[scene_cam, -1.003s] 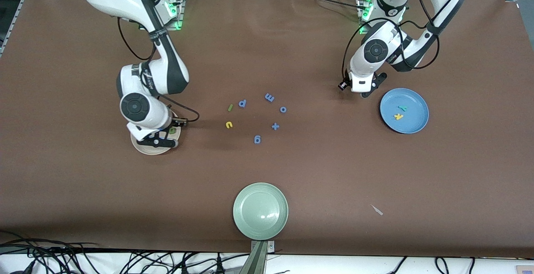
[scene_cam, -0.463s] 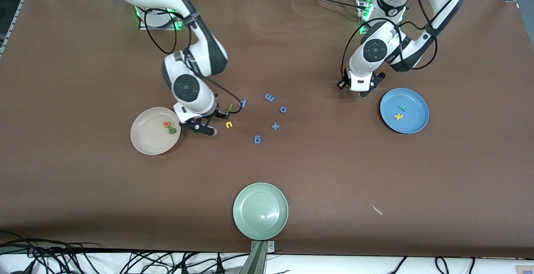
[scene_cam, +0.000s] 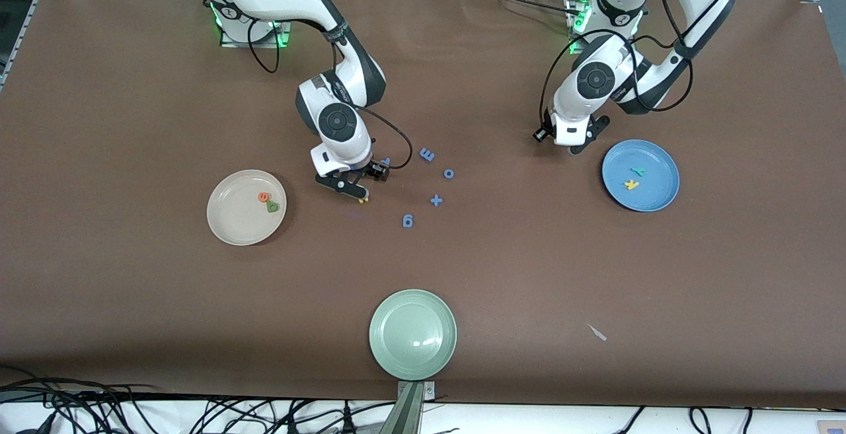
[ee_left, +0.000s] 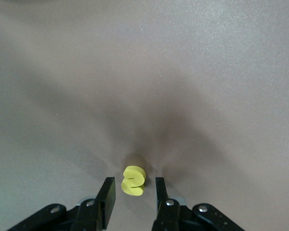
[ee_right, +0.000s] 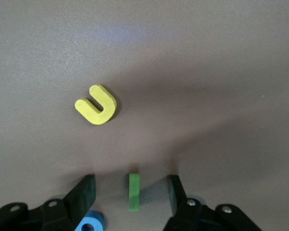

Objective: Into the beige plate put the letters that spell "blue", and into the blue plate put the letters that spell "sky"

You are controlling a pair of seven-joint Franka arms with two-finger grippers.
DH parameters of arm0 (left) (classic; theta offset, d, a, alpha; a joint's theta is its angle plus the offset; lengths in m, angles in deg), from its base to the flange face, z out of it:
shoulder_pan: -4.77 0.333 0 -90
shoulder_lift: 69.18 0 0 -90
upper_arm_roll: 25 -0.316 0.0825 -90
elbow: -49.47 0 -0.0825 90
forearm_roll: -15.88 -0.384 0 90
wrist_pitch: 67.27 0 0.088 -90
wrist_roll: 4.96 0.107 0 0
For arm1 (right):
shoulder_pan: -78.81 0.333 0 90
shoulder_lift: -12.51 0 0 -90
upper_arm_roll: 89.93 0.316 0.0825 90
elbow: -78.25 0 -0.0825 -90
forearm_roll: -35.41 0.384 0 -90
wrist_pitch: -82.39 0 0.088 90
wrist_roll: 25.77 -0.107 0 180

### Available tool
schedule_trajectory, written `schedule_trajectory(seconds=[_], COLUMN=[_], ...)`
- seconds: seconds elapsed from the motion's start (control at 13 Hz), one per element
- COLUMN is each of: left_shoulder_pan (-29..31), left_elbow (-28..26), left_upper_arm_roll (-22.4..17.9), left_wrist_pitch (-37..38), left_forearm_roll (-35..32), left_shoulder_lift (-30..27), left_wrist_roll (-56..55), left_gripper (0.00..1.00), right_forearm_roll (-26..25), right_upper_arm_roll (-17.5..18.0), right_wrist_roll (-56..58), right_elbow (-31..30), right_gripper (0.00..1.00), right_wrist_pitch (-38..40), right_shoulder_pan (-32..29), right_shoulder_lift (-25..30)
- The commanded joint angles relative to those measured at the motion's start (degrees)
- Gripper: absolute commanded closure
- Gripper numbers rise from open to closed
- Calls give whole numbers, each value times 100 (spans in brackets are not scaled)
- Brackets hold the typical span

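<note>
a high front camera faced both robot bases and took in the whole brown table (scene_cam: pixel 132 289). each wrist camera looked steeply down, close over that cloth. the right wrist view shared the yellow u (ee_right: pixel 97 105) with the front view (scene_cam: pixel 362 200).

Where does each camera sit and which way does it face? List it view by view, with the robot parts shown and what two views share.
Front view: high across the table, facing both arms' bases; shows both arms, the beige plate and the blue plate.
Left wrist view: on the left wrist, looking down past the left gripper at the yellow s.
Right wrist view: on the right wrist, looking down past the right gripper, fingers open around the green l; yellow u beside.
Shared: front and right wrist views both show the right gripper.
</note>
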Motion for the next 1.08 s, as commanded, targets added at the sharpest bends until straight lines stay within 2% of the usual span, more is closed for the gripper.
schedule_trajectory(seconds=[0.0, 0.23, 0.62, 0.85, 1.0], left_shoulder_pan=[26, 34, 78, 78, 78], left_elbow=[-28, -28, -28, -19, -19], left_upper_arm_roll=[-29, -38, -64, -81, -82], left_wrist_pitch=[-67, -67, -76, -76, -76], left_forearm_roll=[-245, -262, -402, -438, -430], left_shoulder_lift=[40, 76, 137, 208, 208], left_wrist_roll=[-94, -94, -103, -103, -112], left_gripper=[59, 59, 60, 60, 66], right_forearm_roll=[93, 93, 84, 67, 67], right_upper_arm_roll=[-40, -40, -40, -75, -119], right_wrist_roll=[-31, -31, 66, 118, 276], right_elbow=[-229, -273, -581, -546, -537], right_gripper=[31, 44, 74, 81, 85], right_wrist_pitch=[6, 85, 111, 217, 217], right_shoulder_pan=[54, 54, 45, 45, 45], right_shoulder_lift=[170, 258, 513, 549, 583])
